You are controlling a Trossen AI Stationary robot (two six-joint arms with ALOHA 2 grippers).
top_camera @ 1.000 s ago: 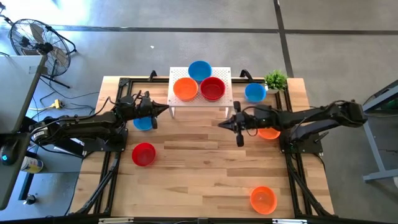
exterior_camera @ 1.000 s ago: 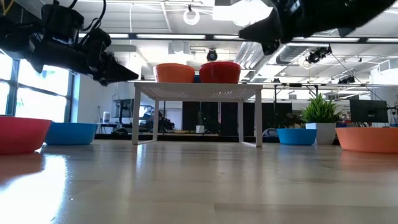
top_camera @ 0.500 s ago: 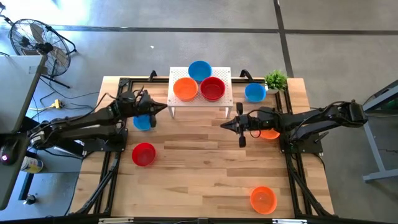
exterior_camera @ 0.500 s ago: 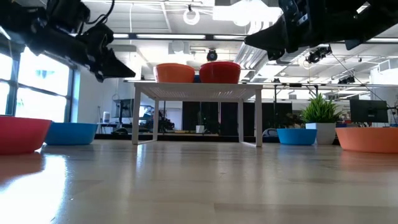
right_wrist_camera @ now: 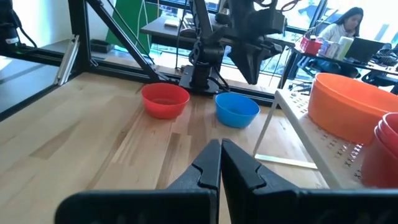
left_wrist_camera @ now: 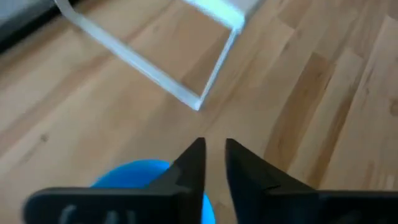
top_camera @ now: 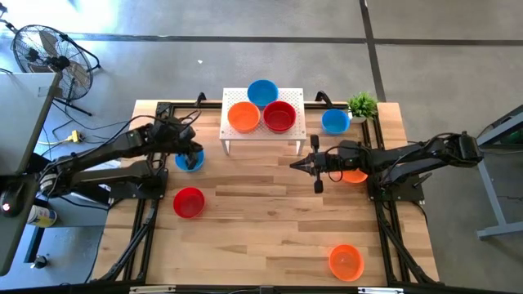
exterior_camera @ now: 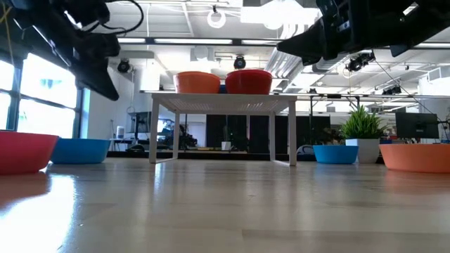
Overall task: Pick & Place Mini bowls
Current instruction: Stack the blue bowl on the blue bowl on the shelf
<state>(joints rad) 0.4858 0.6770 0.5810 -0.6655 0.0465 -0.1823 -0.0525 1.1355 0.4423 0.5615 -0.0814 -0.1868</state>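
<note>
My left gripper (left_wrist_camera: 214, 152) points steeply down over a blue mini bowl (top_camera: 187, 165) near the table's left edge, well above it, as the low view shows (exterior_camera: 111, 91). A narrow gap shows between its fingers, with nothing in it. My right gripper (top_camera: 294, 163) hangs shut and empty, roughly level, just in front of the white stand (top_camera: 263, 124). On the stand sit a blue (top_camera: 262, 91), an orange (top_camera: 243, 117) and a red mini bowl (top_camera: 279, 116). A red bowl (top_camera: 189, 202) rests on the table nearer the front left.
A blue bowl (top_camera: 335, 121) stands beside a small green plant (top_camera: 362, 104) at the back right. One orange bowl (top_camera: 354, 175) lies partly under my right arm, another (top_camera: 346, 261) at the front right. Bare wood lies in the table's middle. A person (right_wrist_camera: 345, 25) sits beyond the table.
My left gripper has drawn back from the stand toward the table's left edge, sunk a little, and tipped from nearly level to steeply downward, so it now stands over the blue bowl.
</note>
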